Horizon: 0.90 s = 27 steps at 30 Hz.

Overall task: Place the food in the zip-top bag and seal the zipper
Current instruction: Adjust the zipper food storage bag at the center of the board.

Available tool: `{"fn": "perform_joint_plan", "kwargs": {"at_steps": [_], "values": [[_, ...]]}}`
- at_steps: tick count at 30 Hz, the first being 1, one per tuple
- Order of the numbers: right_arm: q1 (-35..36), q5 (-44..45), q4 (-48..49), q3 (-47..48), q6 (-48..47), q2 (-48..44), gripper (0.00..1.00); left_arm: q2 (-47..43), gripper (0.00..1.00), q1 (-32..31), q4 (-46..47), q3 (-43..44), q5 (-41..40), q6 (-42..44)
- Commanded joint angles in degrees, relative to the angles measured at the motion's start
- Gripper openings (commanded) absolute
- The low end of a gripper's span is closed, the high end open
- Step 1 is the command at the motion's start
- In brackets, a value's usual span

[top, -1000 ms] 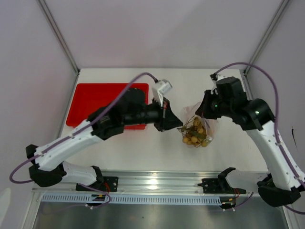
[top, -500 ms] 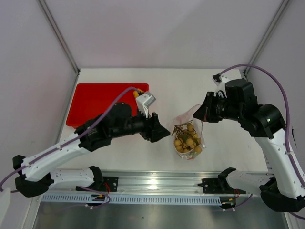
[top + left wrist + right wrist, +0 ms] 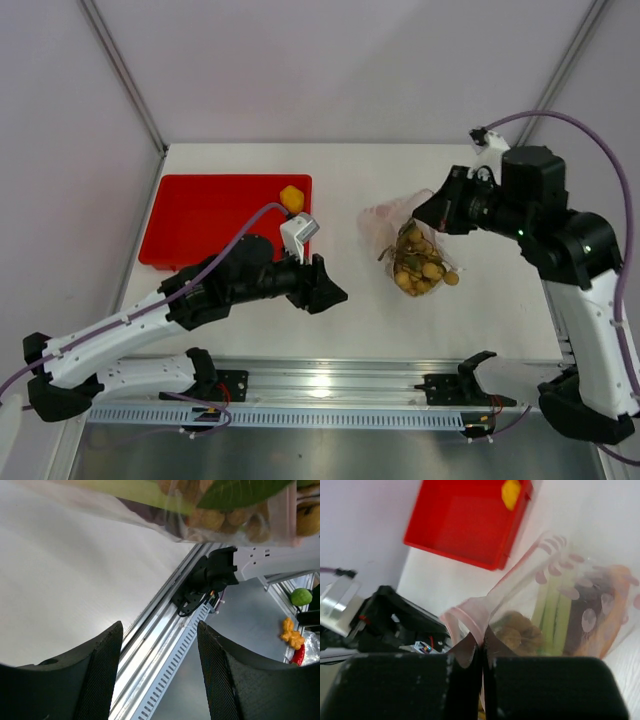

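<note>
Zip-top bag point(image 3: 408, 240), clear with pink dots: pinched at its mouth by right pincer point(image 3: 422, 213), with fingers pressed fully together on pink strip point(image 3: 469, 616) at one corner. Hanging from that pincer toward the near edge, over the right half of the table point(image 3: 500, 320); not clear whether the lower end touches the surface. Inside, seen through the plastic: green-white stalks point(image 3: 553, 611), tan berries point(image 3: 420, 270), purple-brown sweet potato point(image 3: 590, 617), orange piece point(image 3: 616, 605).

Left pincer point(image 3: 335, 291): jaws well apart, nothing between them, well above the table, left of the bag and clear of it. In its own camera, bag only along the top edge, beyond the fingertips point(image 3: 116, 630).

Small yellow fruit point(image 3: 291, 197) in the far right corner of the red tray point(image 3: 200, 215), well apart from the bag.
</note>
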Motion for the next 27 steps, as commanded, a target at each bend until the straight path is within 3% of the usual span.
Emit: {"fn": "perform_joint_plan", "kwargs": {"at_steps": [1, 2, 4, 7, 11, 13, 17, 22, 27], "values": [[-1.0, -5.7, 4.7, -9.2, 0.2, -4.7, 0.0, 0.4, 0.64, 0.3, 3.5, 0.4, 1.8, -1.1], [-1.6, -7.2, 8.7, -19.5, 1.1, -4.9, 0.0, 1.3, 0.64, 0.3, 4.1, 0.1, 2.3, -1.7], [-2.3, -8.8, 10.5, -25.4, 2.0, -3.5, 0.0, 2.3, 0.64, 0.3, 5.2, -0.2, 3.5, -2.5], [-1.3, -7.7, 9.7, -21.1, 2.1, -4.0, 0.0, 3.2, 0.64, 0.4, 5.9, -0.5, 4.5, -3.5], [-0.5, -6.5, 4.7, -6.3, 1.2, -3.7, 0.0, 1.8, 0.64, 0.3, 6.8, -2.0, 3.5, -3.9], [-1.2, -5.7, 5.2, -8.7, 1.2, -4.4, 0.0, 1.1, 0.65, 0.3, 7.0, -2.4, 3.0, -4.0], [-4.5, -10.0, 8.4, -23.7, 1.8, -3.9, 0.0, 1.5, 0.65, 0.2, 7.2, -3.2, 3.6, -5.5], [-3.2, -7.2, 12.4, -22.7, 6.6, -6.9, 0.0, 0.4, 0.64, -3.3, 16.1, -8.7, 2.6, -12.1], [-2.8, -2.4, 14.1, -24.1, 13.7, -8.8, 0.0, -1.9, 0.72, -7.3, 21.2, -15.5, -8.6, -22.6]]}}
